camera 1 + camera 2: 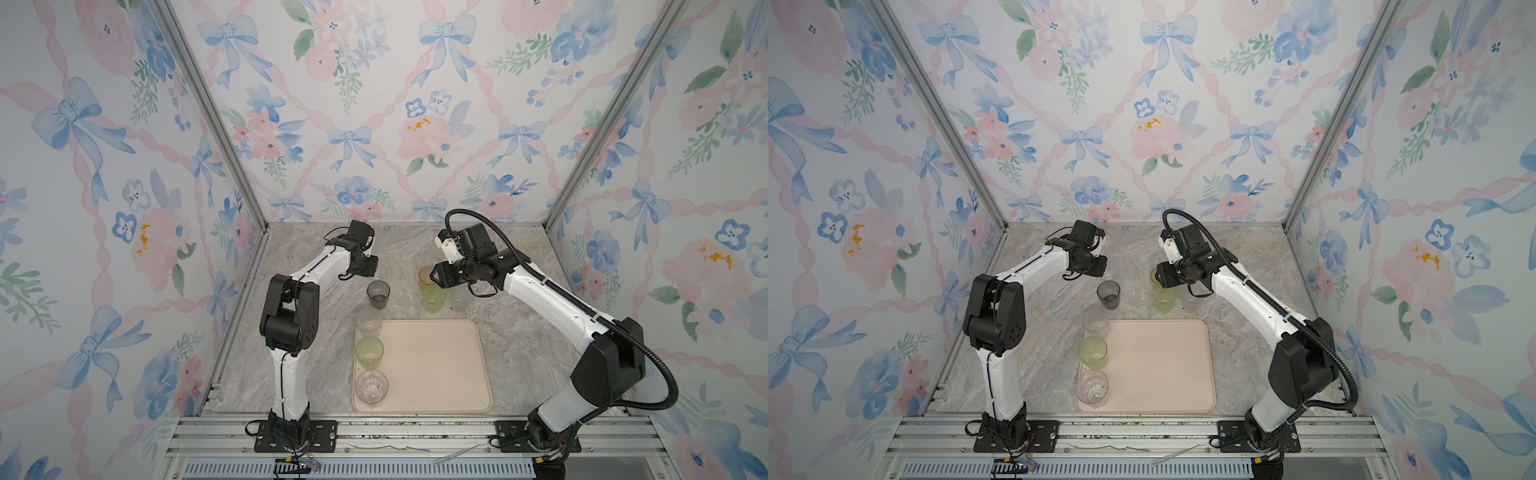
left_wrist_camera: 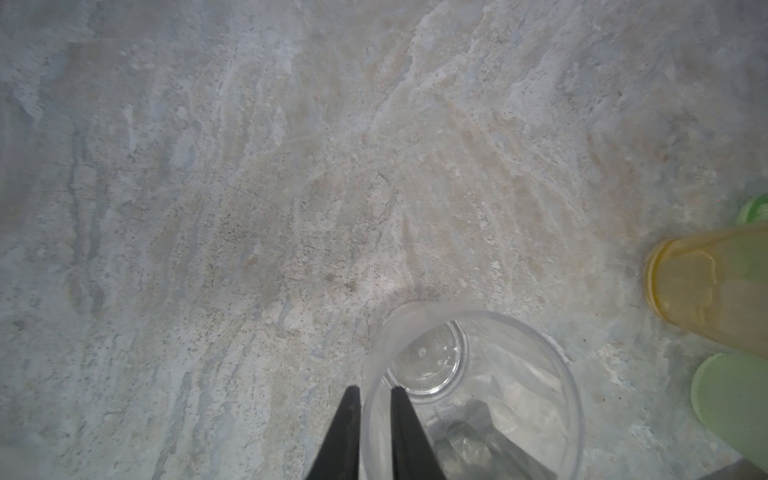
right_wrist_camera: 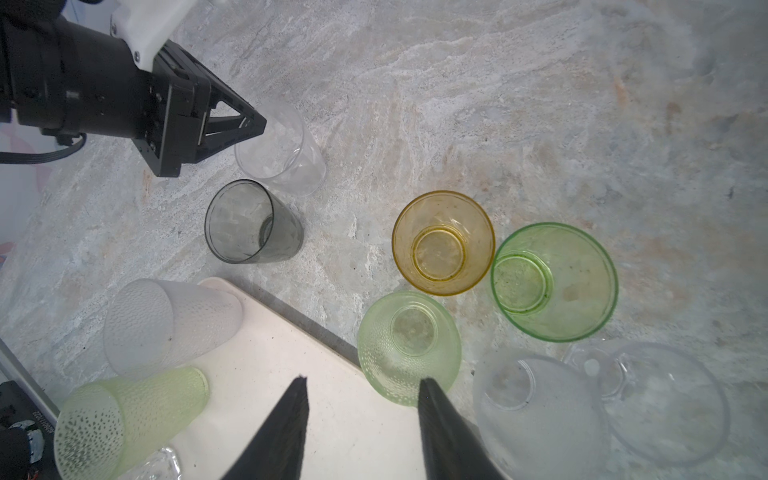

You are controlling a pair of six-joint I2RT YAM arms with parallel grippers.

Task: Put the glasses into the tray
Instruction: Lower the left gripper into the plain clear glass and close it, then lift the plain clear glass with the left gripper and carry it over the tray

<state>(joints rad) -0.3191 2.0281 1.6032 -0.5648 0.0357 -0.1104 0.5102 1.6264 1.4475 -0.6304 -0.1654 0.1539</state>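
The cream tray (image 1: 436,374) (image 3: 332,415) holds a frosted glass (image 1: 369,318), a pale green glass (image 1: 369,351) and a clear glass (image 1: 371,386) along its left side. Behind it on the stone stand a smoky grey glass (image 1: 378,293) (image 3: 245,222), an amber glass (image 3: 442,243), two green glasses (image 3: 552,282) (image 3: 409,345) and more clear ones (image 3: 536,411). My left gripper (image 2: 376,390) (image 3: 253,122) pinches the wall of a clear glass (image 2: 478,395) (image 3: 282,153), one finger inside and one outside. My right gripper (image 3: 361,386) hangs open over the tray's back corner, holding nothing.
Patterned walls with metal posts (image 1: 216,116) close in the stone table (image 1: 519,353) on three sides. A metal rail (image 1: 415,432) with both arm bases runs along the front. The glasses at the back right stand close together, some touching.
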